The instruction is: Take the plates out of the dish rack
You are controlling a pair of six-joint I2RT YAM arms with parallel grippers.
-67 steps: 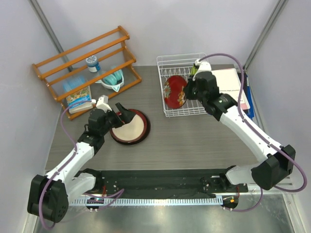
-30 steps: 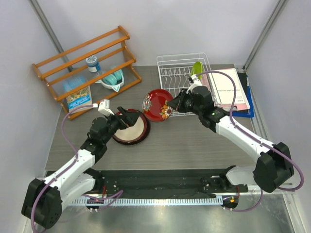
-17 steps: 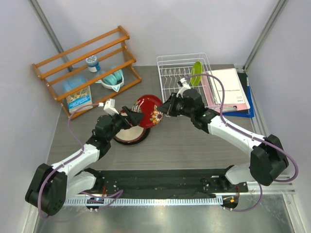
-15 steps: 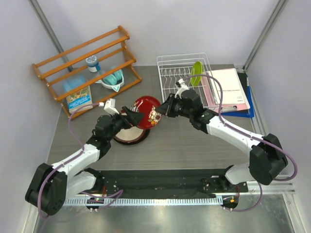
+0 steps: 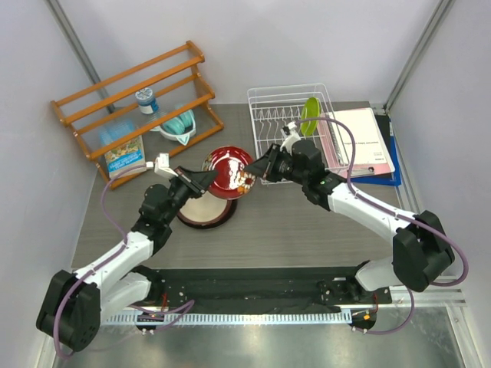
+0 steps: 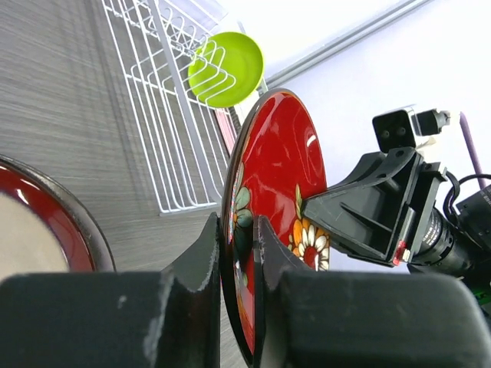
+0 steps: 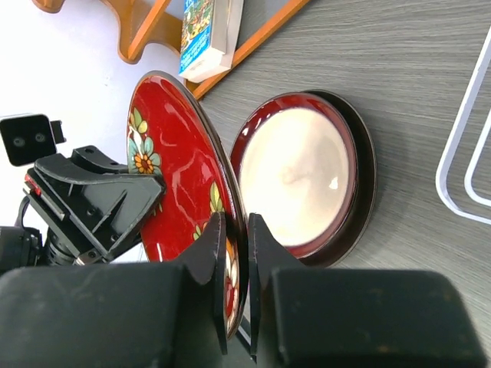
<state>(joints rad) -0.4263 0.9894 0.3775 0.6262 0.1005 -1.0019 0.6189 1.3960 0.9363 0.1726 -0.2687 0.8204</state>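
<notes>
The patterned dark red plate [image 5: 230, 170] hangs on edge in the air between both arms, left of the white dish rack [image 5: 268, 100]. My left gripper [image 5: 205, 178] is shut on its left rim, its fingers pressed to both faces [image 6: 238, 226]. My right gripper [image 5: 257, 170] straddles the opposite rim [image 7: 236, 222] with a thin gap showing beside the rim. The lime green plate [image 5: 310, 115] stands upright in the rack. The red-rimmed cream plate [image 5: 201, 211] lies stacked on a dark-rimmed plate [image 7: 364, 192] on the table under the left arm.
An orange slatted shelf [image 5: 130, 100] stands at the back left with a teal item [image 5: 178, 123] and a small box [image 5: 123, 157] by it. Papers and a blue folder [image 5: 360, 142] lie right of the rack.
My right gripper carried the patterned plate out of the rack to the left. My left gripper rose from the stacked plates, met it and shut on its rim. My right jaws have just loosened.
</notes>
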